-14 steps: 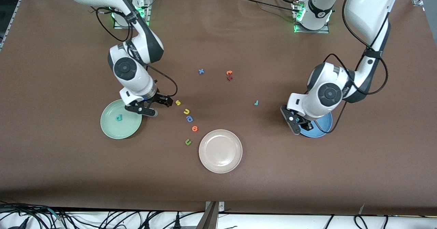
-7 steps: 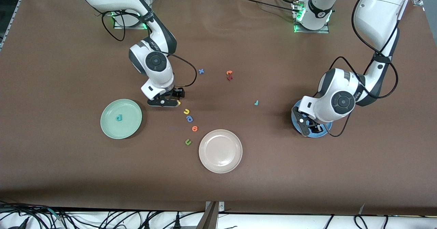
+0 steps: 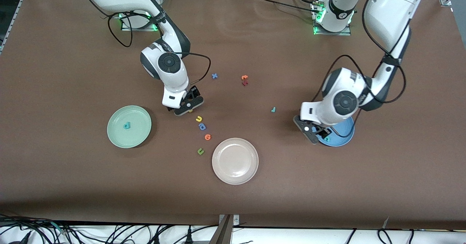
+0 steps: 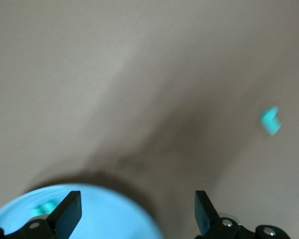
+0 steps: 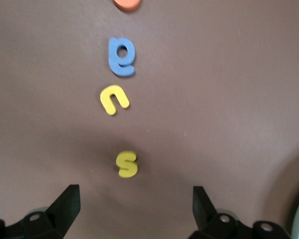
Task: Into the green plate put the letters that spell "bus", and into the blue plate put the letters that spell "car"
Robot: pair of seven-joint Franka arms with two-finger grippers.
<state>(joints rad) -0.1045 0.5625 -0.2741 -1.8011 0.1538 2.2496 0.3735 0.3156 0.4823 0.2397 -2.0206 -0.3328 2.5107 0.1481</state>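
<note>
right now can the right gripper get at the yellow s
Probably yes. The right gripper hangs open just over the yellow s, which lies flat on bare table between the fingers, apart from the yellow u; nothing blocks the descent.

I log a brown table (image 3: 72, 185) carrying three plates (green plate (image 3: 120, 139), beige-white plate (image 3: 235, 173), blue plate (image 3: 344, 136)) and scattered loose letters, including a yellow "u" (image 3: 198, 119).
</note>
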